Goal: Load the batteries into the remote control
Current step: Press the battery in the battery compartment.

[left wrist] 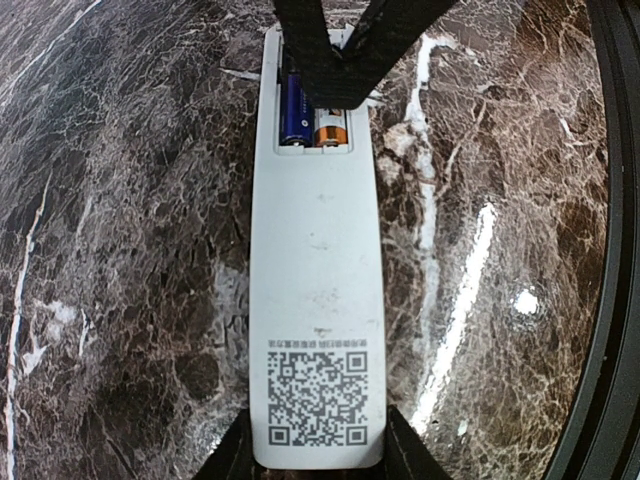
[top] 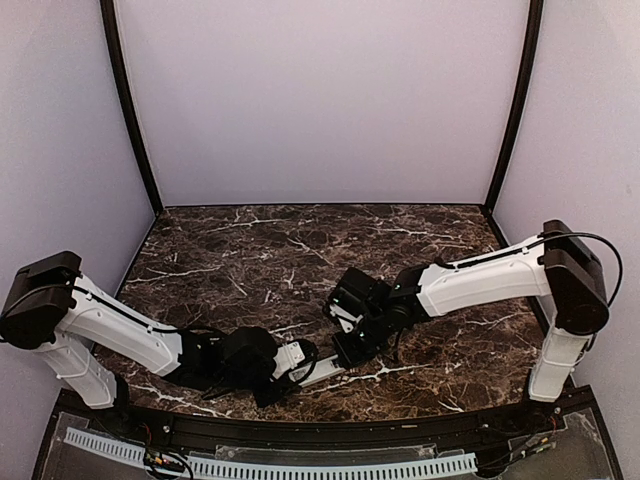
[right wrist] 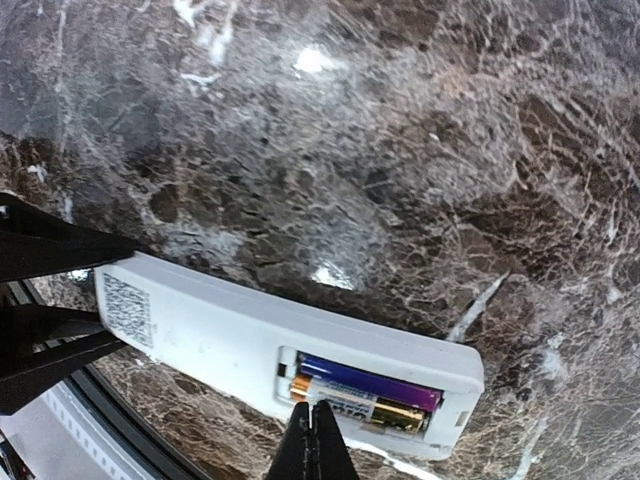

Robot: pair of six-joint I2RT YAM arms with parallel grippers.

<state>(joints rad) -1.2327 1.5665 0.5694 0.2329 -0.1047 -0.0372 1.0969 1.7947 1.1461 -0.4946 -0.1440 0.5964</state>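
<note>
left hand [left wrist: 320, 455] gripping; right hand [right wrist: 314, 428] pinched closed.

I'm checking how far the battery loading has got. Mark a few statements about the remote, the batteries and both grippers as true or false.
1. The remote control shows the side with the QR code. True.
2. No cells are loaded yet. False: a blue battery and a gold battery sit in the open battery bay.
3. The left gripper holds the remote at its QR code end. True.
4. The right gripper is wide open over bare table. False: its jaws are shut, with the tips at the gold battery.
</note>
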